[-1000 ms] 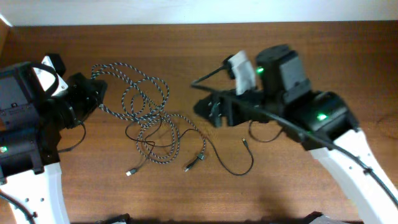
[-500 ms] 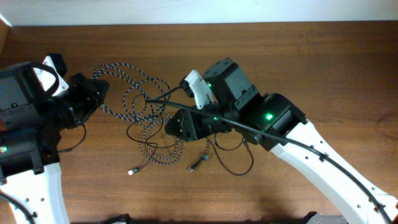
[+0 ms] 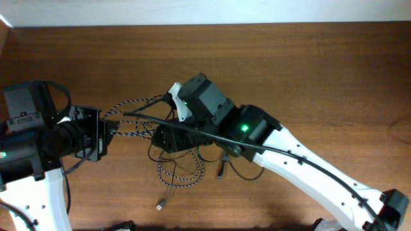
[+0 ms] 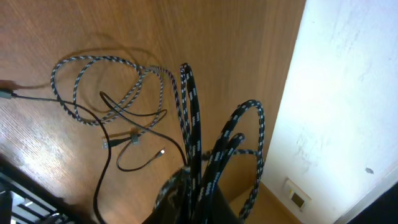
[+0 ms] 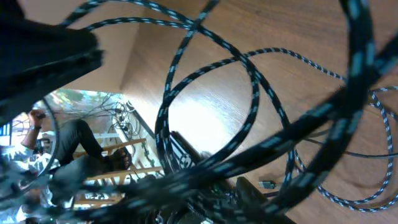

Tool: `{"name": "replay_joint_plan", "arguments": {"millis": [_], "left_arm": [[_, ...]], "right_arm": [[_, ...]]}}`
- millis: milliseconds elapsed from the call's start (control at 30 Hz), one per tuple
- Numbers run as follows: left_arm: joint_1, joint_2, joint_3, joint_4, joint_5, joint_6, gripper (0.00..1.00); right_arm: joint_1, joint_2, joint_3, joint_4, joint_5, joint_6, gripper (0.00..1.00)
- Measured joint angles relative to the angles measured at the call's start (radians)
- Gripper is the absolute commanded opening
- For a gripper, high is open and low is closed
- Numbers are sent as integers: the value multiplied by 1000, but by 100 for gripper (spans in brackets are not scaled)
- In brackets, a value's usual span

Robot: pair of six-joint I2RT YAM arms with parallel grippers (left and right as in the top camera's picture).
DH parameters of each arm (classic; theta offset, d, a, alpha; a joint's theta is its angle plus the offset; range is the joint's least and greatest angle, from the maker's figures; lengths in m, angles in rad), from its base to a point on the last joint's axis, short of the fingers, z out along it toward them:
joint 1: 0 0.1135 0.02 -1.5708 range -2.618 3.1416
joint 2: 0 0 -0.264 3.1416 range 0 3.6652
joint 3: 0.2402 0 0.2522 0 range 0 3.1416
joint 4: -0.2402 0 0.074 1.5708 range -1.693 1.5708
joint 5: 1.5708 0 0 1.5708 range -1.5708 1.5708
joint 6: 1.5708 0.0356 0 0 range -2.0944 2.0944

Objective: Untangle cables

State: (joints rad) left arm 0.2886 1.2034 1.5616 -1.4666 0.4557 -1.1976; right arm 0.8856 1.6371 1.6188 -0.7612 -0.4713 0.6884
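Left tool: clamped shut on the braided cable. Several speckled strands ran straight out of its jaws, lifted off the worktop and drawn fairly taut toward the right arm.

Right tool: raised well above the worktop, just beside those strands. Its wrist view was filled with blurred braided loops very close to the lens. Could not tell how wide its jaws stood, but they were not yet clamped on anything.

Cables: both lay left of centre on the worktop, between the two arms. Below the right tool a slack nest of braided loops rested on the wood, with one plug trailing out toward the near edge. The black cable threaded across and through the braided loops in at least a few places. Its small plugs lay near the crossings.

Progress, judged: early. One cable was secured and partly pulled up, but the two were crossed, with no separation visible. Left to do: get a hold on the other cable or a loop, draw the cords apart, lay each out on its own.
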Motion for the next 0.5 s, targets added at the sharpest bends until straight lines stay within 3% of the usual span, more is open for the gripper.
{"name": "replay_joint_plan", "arguments": {"millis": [67,100,133,267,333,500], "left_arm": [[0,0,0,-14,0,-5,1],[0,0,0,-24,3,0,1],[0,0,0,-27,14,20,2],[0,0,0,-32,40,209,2],[-2,0,0,-39,-122,291,4],[0,1,0,-60,-404,320,5]], "right_arm": [[0,7,0,35,0,15,35],[2,8,0,66,1,18,24],[2,8,0,89,16,21,4],[-5,6,0,32,333,-31,4],[-81,-21,0,-33,486,-62,4],[-535,-311,1,-153,657,-83,4]]}}
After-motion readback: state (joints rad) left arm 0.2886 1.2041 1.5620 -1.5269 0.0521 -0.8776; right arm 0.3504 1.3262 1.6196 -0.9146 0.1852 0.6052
